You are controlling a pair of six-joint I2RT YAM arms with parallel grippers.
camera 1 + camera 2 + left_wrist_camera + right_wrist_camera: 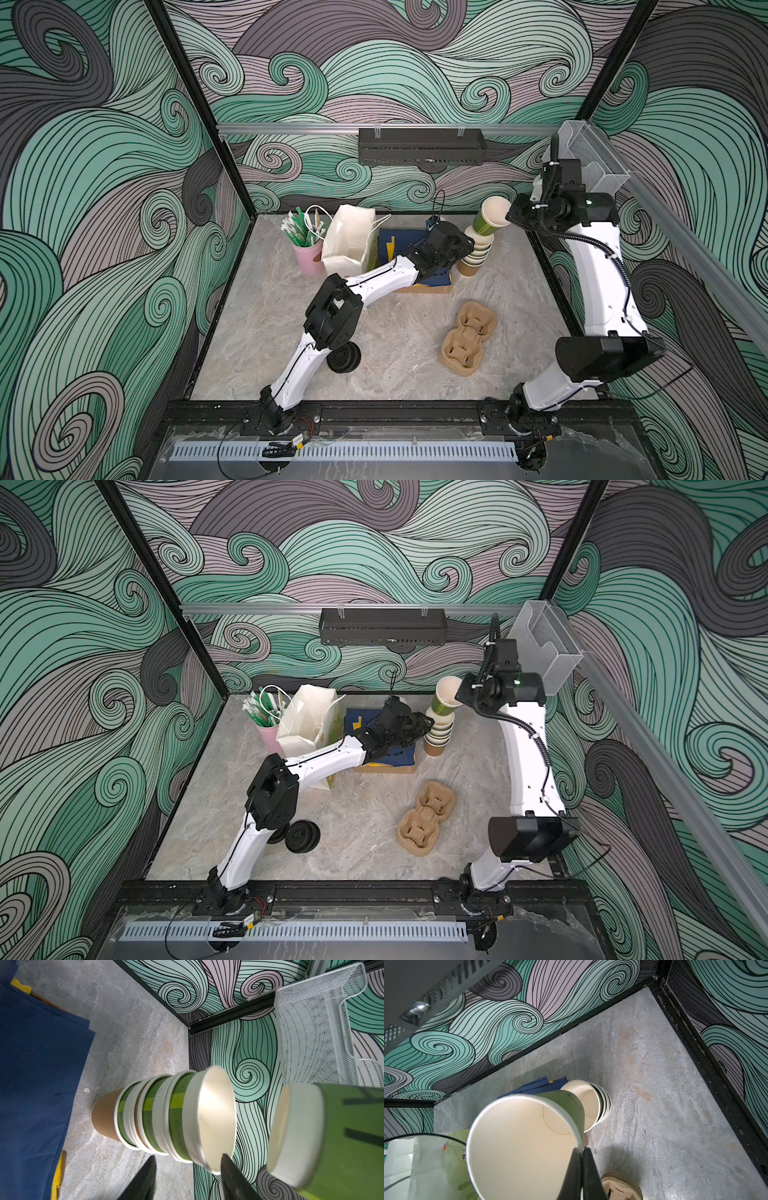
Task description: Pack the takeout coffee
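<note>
The takeout coffee is out of view; no lidded cup shows. A lidless green cup [492, 218] [444, 698] [517, 1147] hangs tilted above the back right of the table. My right gripper [508, 216] [458, 696] [581, 1150] is shut on its rim. Just below it stands a stack of lidless cups [478, 253] [438, 733] [166, 1118]. My left gripper [467, 245] [428, 723] [188, 1156] is open beside the stack's upper cups, holding nothing. Loose black lids [343, 359] [301, 837] lie near the left arm's elbow.
A brown pulp cup carrier [467, 338] [426, 818] lies front right of centre. At the back stand a white paper bag [349, 241], a pink cup of straws [307, 253] and blue napkins on cardboard [401, 243]. A white mesh wall holder [590, 153] hangs above the right arm.
</note>
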